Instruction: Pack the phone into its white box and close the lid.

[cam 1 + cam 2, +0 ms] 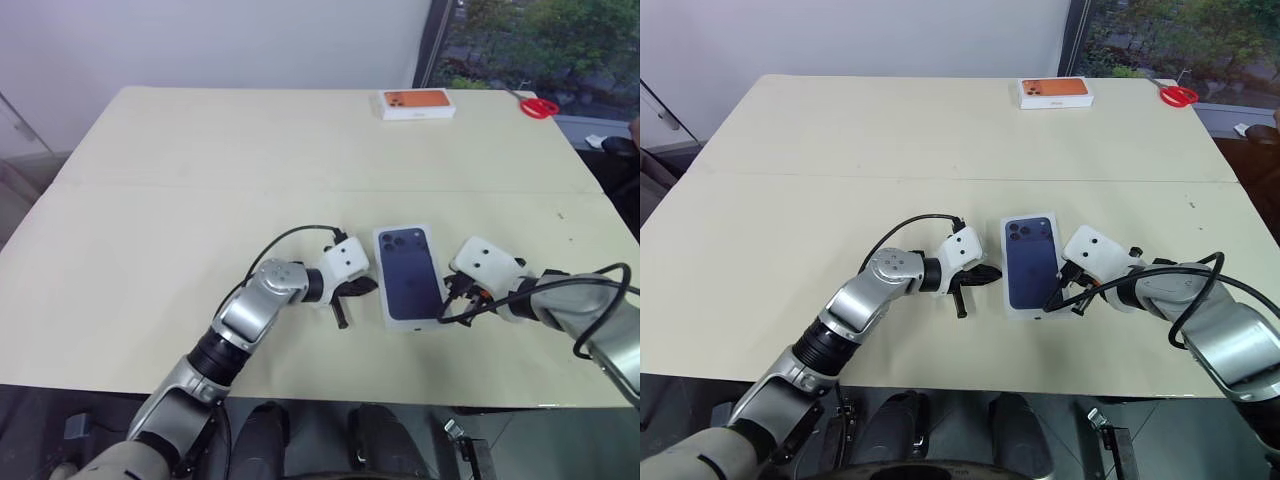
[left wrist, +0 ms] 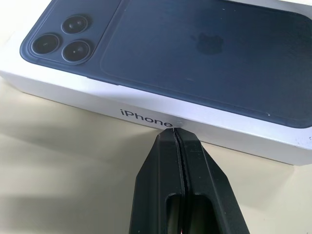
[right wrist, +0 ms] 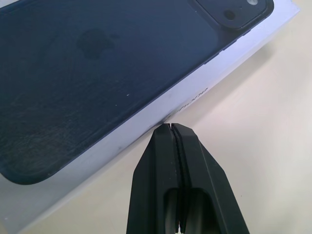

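You have the lid (image 1: 409,273), a shallow white cardboard cover printed with a dark blue phone picture, sitting flat on the cream rectangular table (image 1: 200,200), near its front edge. The white box and the phone cannot be seen under that lid. Your left gripper (image 2: 176,134), two black fingers pressed together and holding nothing, points its tips at the lid's left long side, right at the wall bearing the printed name. Your right gripper (image 3: 171,127), likewise pinched closed and empty, meets the lid's right long side. Well beyond the lid, by the table's far edge, lie an orange-topped white box (image 1: 417,104) and red-handled scissors (image 1: 538,106).
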### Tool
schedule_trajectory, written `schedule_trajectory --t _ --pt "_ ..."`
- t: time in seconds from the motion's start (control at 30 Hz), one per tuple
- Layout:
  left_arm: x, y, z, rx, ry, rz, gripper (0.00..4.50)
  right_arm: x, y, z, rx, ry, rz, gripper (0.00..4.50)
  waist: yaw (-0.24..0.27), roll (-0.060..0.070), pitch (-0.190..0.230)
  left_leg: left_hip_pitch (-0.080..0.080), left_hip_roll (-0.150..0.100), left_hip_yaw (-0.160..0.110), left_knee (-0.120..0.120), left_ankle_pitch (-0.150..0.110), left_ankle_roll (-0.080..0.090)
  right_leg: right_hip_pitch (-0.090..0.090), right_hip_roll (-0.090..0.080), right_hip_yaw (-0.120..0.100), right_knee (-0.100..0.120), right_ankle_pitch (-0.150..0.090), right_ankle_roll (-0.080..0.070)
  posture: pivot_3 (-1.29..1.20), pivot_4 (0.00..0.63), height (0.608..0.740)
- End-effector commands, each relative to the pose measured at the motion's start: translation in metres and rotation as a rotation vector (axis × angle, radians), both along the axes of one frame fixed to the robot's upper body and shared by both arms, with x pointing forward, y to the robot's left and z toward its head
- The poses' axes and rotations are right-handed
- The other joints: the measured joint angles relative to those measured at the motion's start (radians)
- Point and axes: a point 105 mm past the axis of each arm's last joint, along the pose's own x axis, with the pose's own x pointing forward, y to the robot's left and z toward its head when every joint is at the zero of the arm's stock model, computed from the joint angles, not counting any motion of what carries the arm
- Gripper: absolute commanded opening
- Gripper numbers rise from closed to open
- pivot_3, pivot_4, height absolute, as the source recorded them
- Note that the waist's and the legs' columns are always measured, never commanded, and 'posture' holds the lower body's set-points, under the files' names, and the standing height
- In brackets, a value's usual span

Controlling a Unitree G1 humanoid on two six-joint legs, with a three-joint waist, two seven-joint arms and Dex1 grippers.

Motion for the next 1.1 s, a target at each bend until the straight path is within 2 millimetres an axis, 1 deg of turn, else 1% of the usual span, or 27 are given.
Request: schedule_trajectory --t 0.03,0.57,0.93,1.1 --pt "-0.007 -0.012 0.015 -0.060 -0.043 -0.042 0.00 0.002 0.005 0.011 0.009 -0.049 0.023 0.03 0.001 0.000 0.000 0.000 0.000 0.000 0.000 0.000 0.000 0.000 0.000 0.000 0.000 0.000 0.000 0.00 0.150 0.731" --pt "-0.002 -0.021 0.033 -0.137 -0.068 -0.017 0.00 0.000 0.004 0.012 0.002 -0.047 0.021 0.03 0.000 0.000 0.000 0.000 0.000 0.000 0.000 0.000 0.000 0.000 0.000 0.000 0.000 0.000 0.000 0.00 0.150 0.731" --pt "-0.008 -0.025 0.035 -0.140 -0.070 -0.048 0.00 0.002 0.002 0.009 0.001 -0.045 0.005 0.03 0.000 0.000 0.000 0.000 0.000 0.000 0.000 0.000 0.000 0.000 0.000 0.000 0.000 0.000 0.000 0.00 0.150 0.731" --pt "-0.011 -0.027 0.035 -0.139 -0.068 -0.059 0.00 0.003 0.001 0.014 0.000 -0.058 -0.001 0.03 0.000 0.000 0.000 0.000 0.000 0.000 0.000 0.000 0.000 0.000 0.000 0.000 0.000 0.000 0.000 0.00 0.150 0.731"
